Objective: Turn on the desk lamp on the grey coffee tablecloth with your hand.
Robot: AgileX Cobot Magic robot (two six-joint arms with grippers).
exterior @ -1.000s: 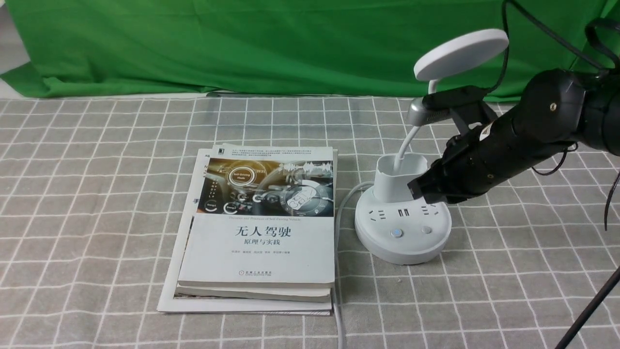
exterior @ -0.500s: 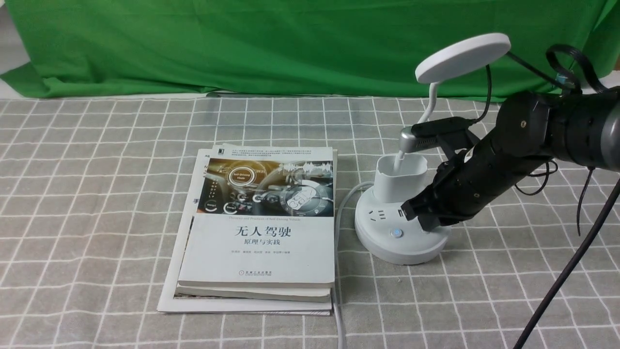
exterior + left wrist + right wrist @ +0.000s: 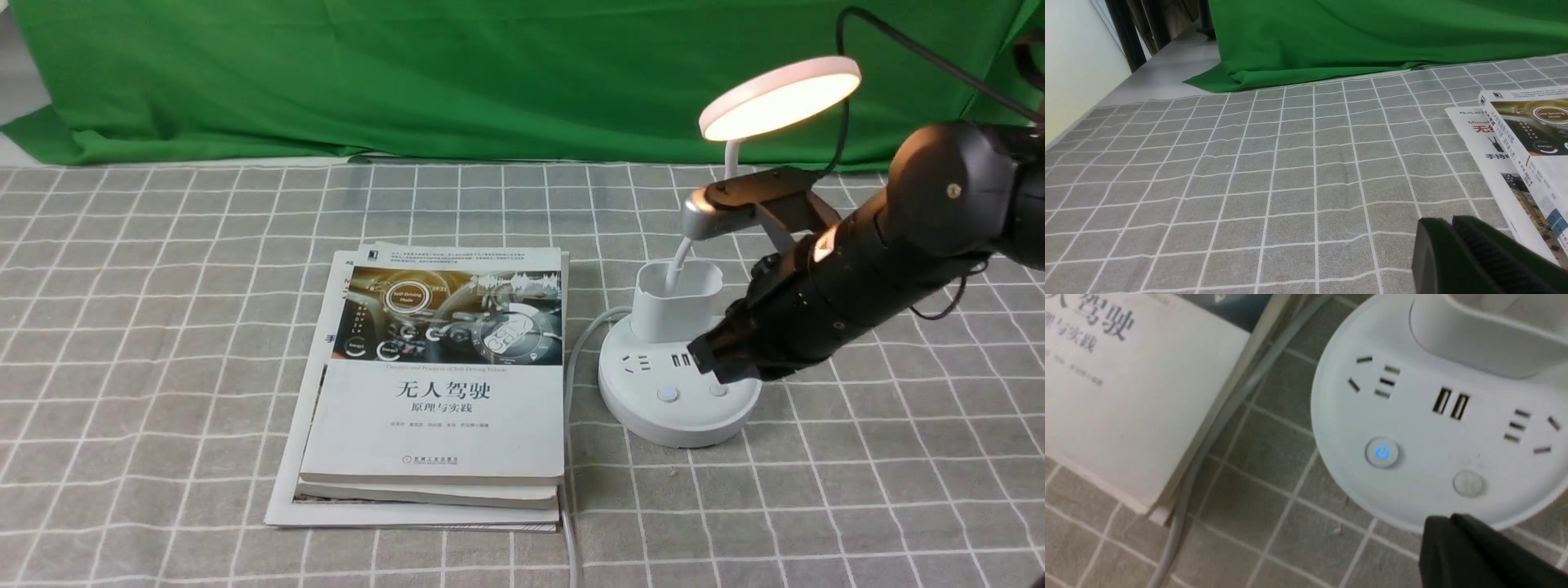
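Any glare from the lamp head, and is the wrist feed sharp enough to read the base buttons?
Front view: the head of the desk lamp glows warm and bright, no flare over the scene. Right wrist view: slightly soft, yet the blue power button and plain button read clearly. Left wrist view: the grey coffee tablecloth is sharp.

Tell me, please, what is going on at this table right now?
The robot's right tool, closed, hangs just off the plain button on the base of the desk lamp. The lamp head is glowing, so the light is on. The left tool sits idle, closed, over the grey checked tablecloth beside the stack of books.
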